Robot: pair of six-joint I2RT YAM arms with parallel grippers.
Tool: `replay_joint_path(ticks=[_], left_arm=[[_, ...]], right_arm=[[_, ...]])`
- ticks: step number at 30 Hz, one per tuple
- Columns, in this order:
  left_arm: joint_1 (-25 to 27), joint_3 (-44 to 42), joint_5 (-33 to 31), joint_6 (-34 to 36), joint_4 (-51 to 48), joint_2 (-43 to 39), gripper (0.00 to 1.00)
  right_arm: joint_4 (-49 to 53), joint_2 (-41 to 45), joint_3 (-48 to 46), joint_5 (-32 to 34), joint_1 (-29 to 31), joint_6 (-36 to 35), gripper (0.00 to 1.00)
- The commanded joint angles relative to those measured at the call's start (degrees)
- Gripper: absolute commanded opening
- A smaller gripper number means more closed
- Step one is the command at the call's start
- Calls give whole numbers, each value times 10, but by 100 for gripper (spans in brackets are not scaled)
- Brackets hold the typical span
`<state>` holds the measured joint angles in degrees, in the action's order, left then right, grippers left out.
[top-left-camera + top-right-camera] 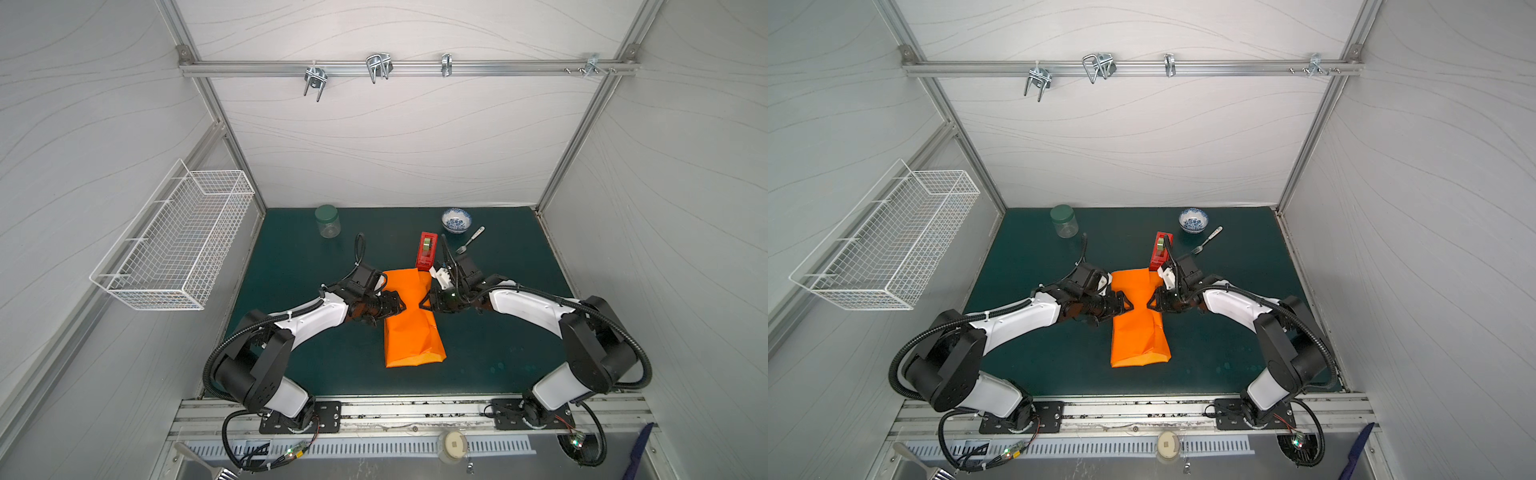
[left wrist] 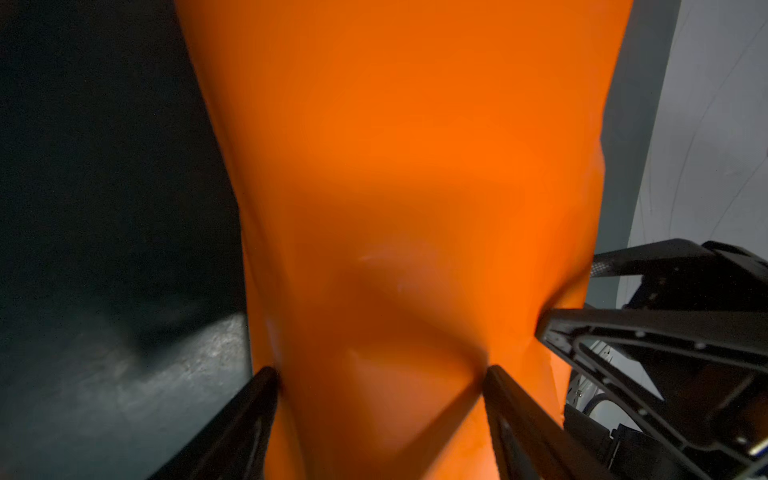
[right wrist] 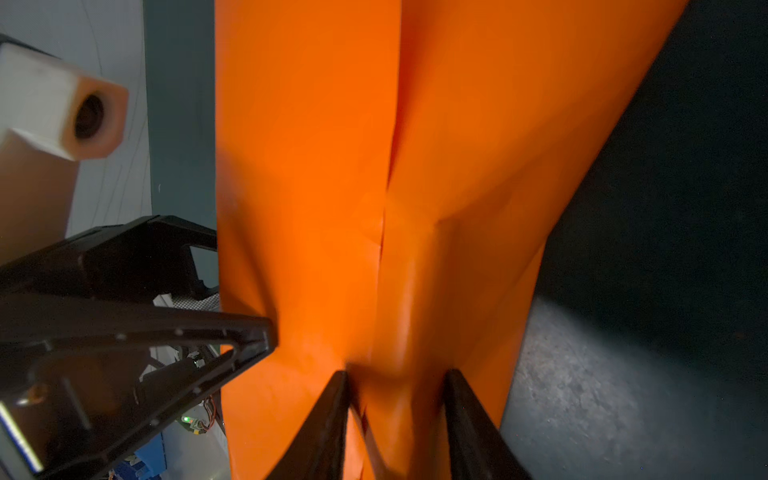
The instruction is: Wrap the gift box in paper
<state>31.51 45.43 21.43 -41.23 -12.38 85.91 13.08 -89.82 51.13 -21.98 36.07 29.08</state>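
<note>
The orange paper (image 1: pixel 411 328) (image 1: pixel 1140 336) lies folded into a long parcel in the middle of the green mat, pinched narrow at its waist. The gift box is hidden under it. My left gripper (image 1: pixel 401 307) (image 1: pixel 1128 305) presses into that waist from the left. In the left wrist view it (image 2: pixel 380 374) is open, its jaws wide apart with a bulge of paper (image 2: pixel 415 166) between them. My right gripper (image 1: pixel 424 303) (image 1: pixel 1151 305) meets the waist from the right. In the right wrist view it (image 3: pixel 397 374) stands open, jaws closer together astride a raised ridge of paper (image 3: pixel 457 124).
A red tape dispenser (image 1: pixel 427 250) (image 1: pixel 1160 249) stands just behind the paper's far end, close to the right wrist. Further back are a green-lidded jar (image 1: pixel 327 221), a blue-patterned bowl (image 1: pixel 456 220) and a fork (image 1: pixel 470 240). A white wire basket (image 1: pixel 174 237) hangs on the left wall.
</note>
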Motion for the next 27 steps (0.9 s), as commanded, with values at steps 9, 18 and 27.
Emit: replay_joint_path(ticks=[9,18,27], left_arm=[[4,14,-22,21,-22,24,73],[3,-11,-37,15,-15,23,72],[3,-9,-37,17,-14,17,73]], right_arm=[[53,6,14,12,1,-20,53],[105,40,27,44,-8,-46,80],[81,-14,44,7,5,-40,99]])
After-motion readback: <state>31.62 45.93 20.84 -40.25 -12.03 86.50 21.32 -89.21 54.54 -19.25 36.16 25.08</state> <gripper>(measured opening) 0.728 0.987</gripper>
